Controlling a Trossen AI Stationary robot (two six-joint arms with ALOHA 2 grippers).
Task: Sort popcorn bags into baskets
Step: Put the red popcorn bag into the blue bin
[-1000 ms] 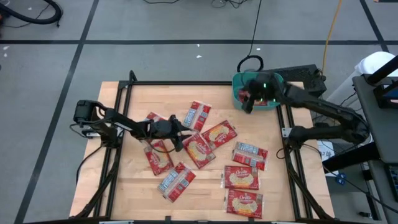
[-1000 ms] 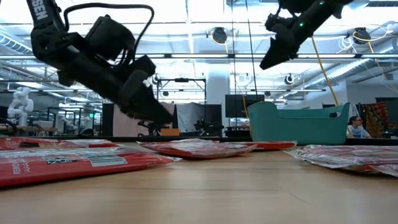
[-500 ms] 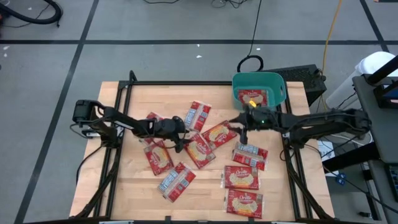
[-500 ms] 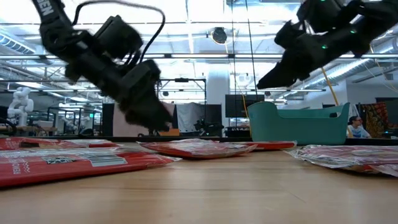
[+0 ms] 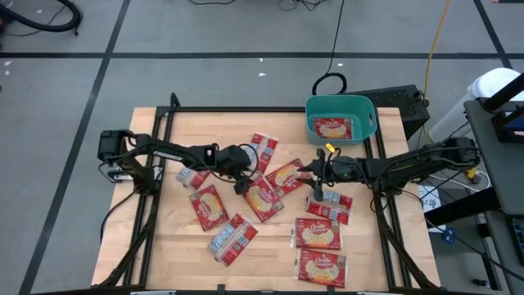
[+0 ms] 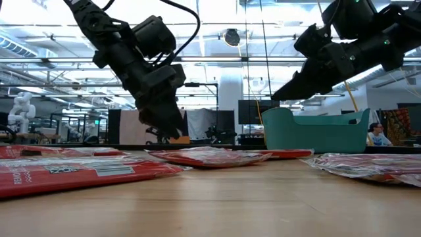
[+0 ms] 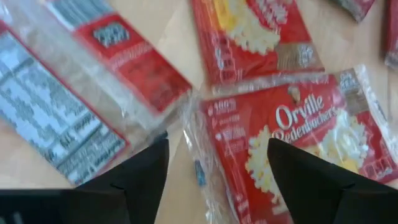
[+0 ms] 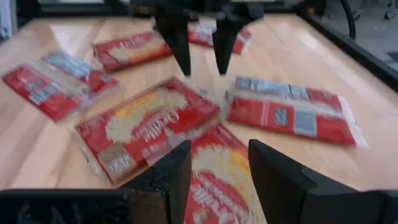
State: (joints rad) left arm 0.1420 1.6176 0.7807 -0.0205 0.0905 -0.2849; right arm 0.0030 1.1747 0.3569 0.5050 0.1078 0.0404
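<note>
- Wooden bench (image 5: 172, 246) under bright workshop lights, a black frame around it, and the red popcorn bags (image 5: 317, 233) strewn flat over its middle and near side.
- One bag (image 5: 332, 129) already lies face-up in the teal basket (image 5: 367, 116), which sits at the far right corner of the bench; about ten more are loose on the wood.
- The bag that matters for the left arm is the popcorn-face packet (image 5: 264, 197) in the centre of the pile, long axis running diagonally; it lies right below and just ahead of the left gripper (image 5: 243, 185).
- That left gripper has its jaws spread wide and empty, straddling the crinkled edge (image 7: 194, 140) of the packet where it meets its neighbour.
- The right gripper (image 5: 312, 174), jaws likewise apart and holding nothing, hovers low over another face-up bag (image 5: 287, 176) beside the central one; the two grippers point at each other across the pile.
- I'd judge either arm could drop onto its packet, the right being nearer the basket.
- The packets are thin, glossy film with clear sealed borders, slippery-looking and overlapping; the basket is smooth moulded plastic with rounded corners.
</note>
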